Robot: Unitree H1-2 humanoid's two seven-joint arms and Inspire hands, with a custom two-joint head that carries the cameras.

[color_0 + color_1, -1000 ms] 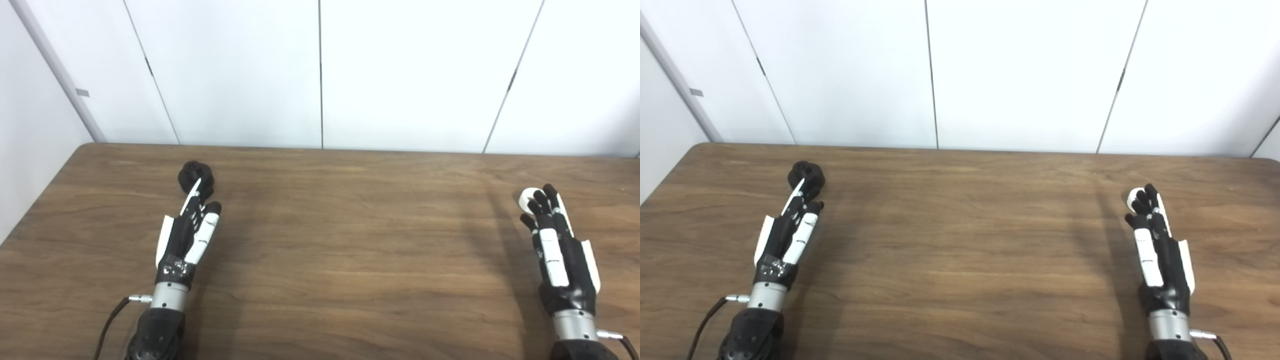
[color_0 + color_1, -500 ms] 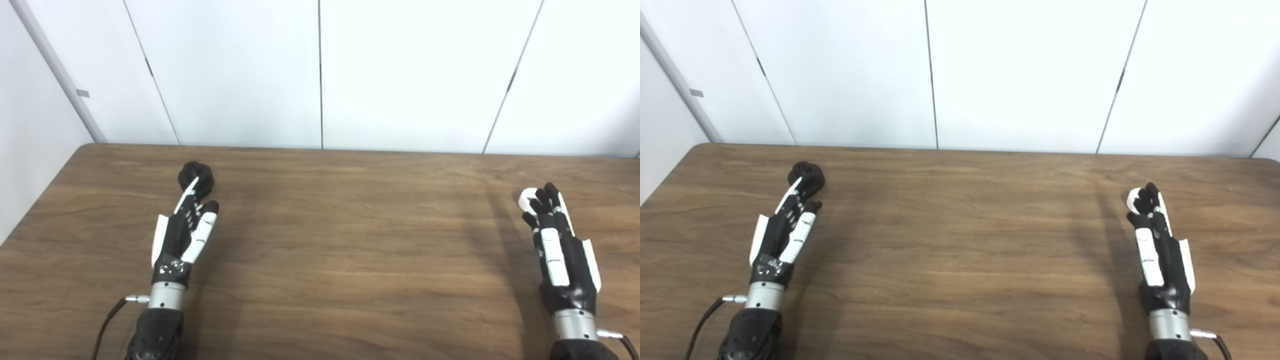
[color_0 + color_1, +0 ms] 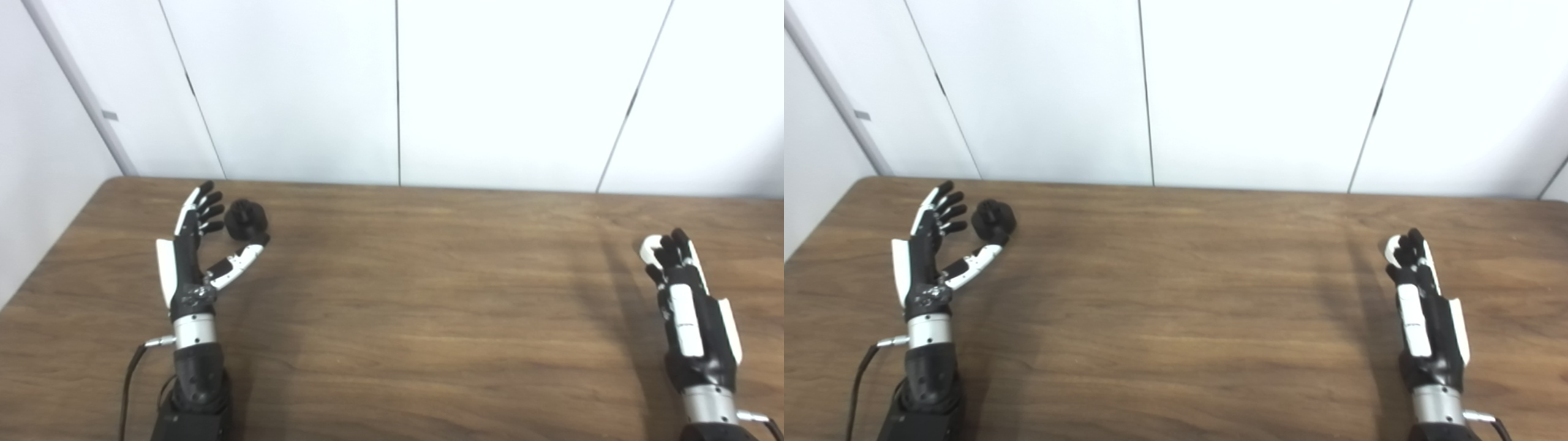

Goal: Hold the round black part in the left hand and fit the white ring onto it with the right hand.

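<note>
The round black part (image 3: 246, 220) sits on the wooden table (image 3: 429, 306) at the far left. My left hand (image 3: 191, 257) stands open just left of it, palm toward it. Its fingers (image 3: 205, 202) point up beside the part and its thumb reaches under the part's near side, apart from it or barely touching. The white ring (image 3: 648, 248) lies at the far right. My right hand (image 3: 683, 294) has its fingers (image 3: 670, 251) curled over the ring, so only the ring's left arc shows. The right thumb is in view.
A white panelled wall (image 3: 398, 92) runs along the table's far edge. The table's left edge (image 3: 49, 257) lies close to my left arm. Bare wood stretches between the two hands.
My left hand swung out to the left of the black part and spread open around it. My right hand's fingers curled tighter over the ring. The camera shifted slightly.
</note>
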